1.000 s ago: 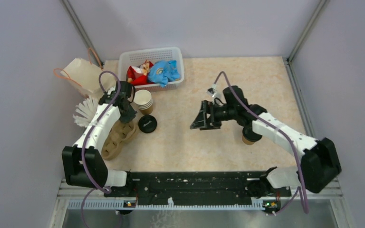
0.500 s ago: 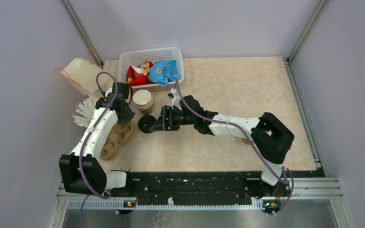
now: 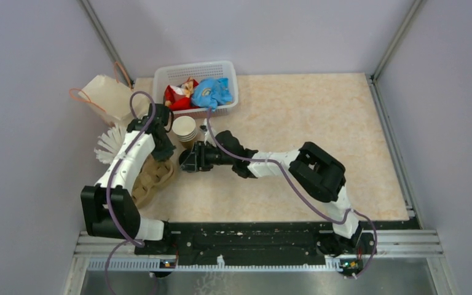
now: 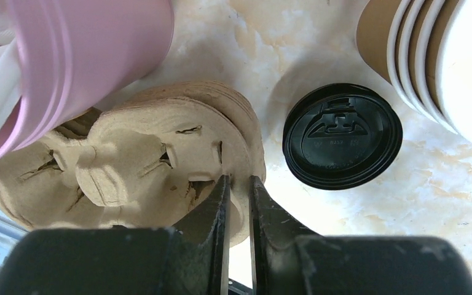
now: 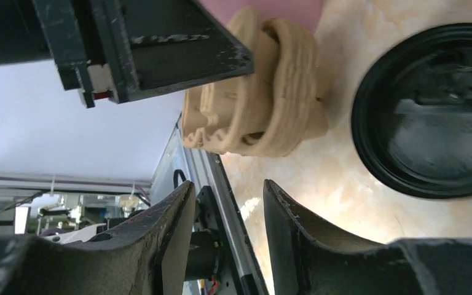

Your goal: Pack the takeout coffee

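Observation:
The takeout coffee is hidden in every view. My left gripper [image 4: 238, 181] is shut on the rim of a stack of brown pulp cup carriers [image 4: 160, 153], at the table's left [image 3: 150, 178]. A loose black lid [image 4: 342, 135] lies flat on the table just right of the carriers. My right arm reaches far left, and its gripper [image 3: 188, 161] hangs over that lid, largely covering it from above. In the right wrist view the right gripper [image 5: 227, 193] is open with nothing between its fingers. The lid [image 5: 427, 110] sits up and to the right of them, untouched.
A stack of lidless brown cups [image 3: 185, 129] stands just behind the lid. Behind that is a white basket [image 3: 160, 80] with red and blue packets. A paper bag [image 3: 107, 95] and a pink cup of white straws [image 4: 86, 55] sit at the far left.
My right arm has swung left across the table from the middle to the black lid, and its jaws have narrowed. The left gripper has stayed shut on the carrier.

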